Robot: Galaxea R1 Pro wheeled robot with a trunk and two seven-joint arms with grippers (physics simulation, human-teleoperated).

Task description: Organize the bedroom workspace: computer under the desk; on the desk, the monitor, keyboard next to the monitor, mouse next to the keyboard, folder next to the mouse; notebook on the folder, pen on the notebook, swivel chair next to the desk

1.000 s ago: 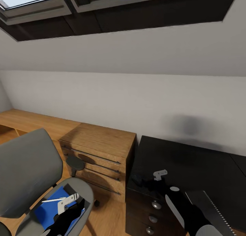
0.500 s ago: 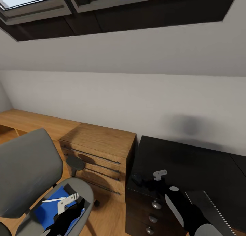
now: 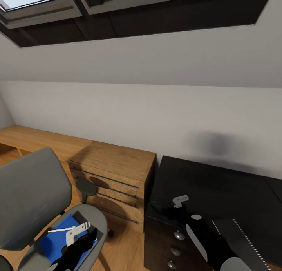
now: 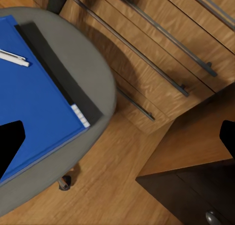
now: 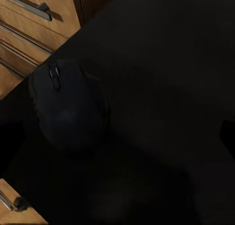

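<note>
A blue folder (image 3: 58, 237) (image 4: 39, 102) lies on the grey swivel chair's seat (image 3: 96, 220) (image 4: 93, 49). On the folder rests a white pen (image 3: 62, 229) (image 4: 13, 57), and a dark shadow (image 4: 61, 73) shows along its edge underneath. My left gripper (image 3: 91, 235) (image 4: 117, 142) hangs open above the seat's edge, holding nothing. A black mouse (image 5: 68, 107) (image 3: 156, 205) sits near the corner of the black desk (image 3: 219, 184). My right gripper (image 3: 167, 210) (image 5: 117, 137) hovers open just over the desk, with the mouse off to one side between its fingers.
A wooden drawer chest (image 3: 113, 177) stands between the chair and the desk's black drawers (image 3: 172, 243). A low wooden shelf (image 3: 31, 139) runs along the sloped white wall. A dark flat item with a toothed pale edge (image 3: 243, 239) lies on the desk by my right arm.
My right arm has shifted slightly to the left over the desk's corner. The left arm and the chair's contents have not moved.
</note>
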